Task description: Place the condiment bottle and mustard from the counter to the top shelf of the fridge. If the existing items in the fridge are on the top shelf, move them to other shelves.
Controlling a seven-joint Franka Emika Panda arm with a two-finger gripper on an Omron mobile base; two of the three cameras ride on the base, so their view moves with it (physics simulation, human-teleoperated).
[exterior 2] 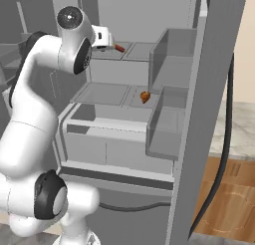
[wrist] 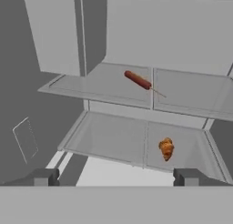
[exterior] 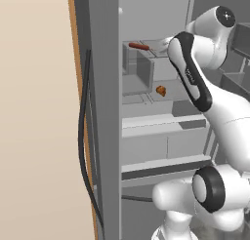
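The fridge stands open in front of me. On its top shelf (wrist: 98, 84) lies a red sausage on a thin stick (wrist: 137, 80) (exterior: 138, 46) (exterior 2: 119, 48). One shelf down (wrist: 109, 136) sits a small brown croissant (wrist: 166, 148) (exterior: 160, 90) (exterior 2: 145, 96). My gripper (wrist: 116, 177) is open and holds nothing. It hangs in front of the shelves, a little short of the sausage and above the croissant's level. The white hand (exterior 2: 102, 38) reaches in at top-shelf height. The condiment bottle and the mustard are out of view.
Grey door bins (exterior 2: 169, 64) line the open fridge door on the right. A drawer front (exterior 2: 114, 149) sits below the shelves. The door's edge with a dark seal (exterior: 85, 136) stands at the right, and a wooden floor (exterior 2: 234, 199) shows at the lower right.
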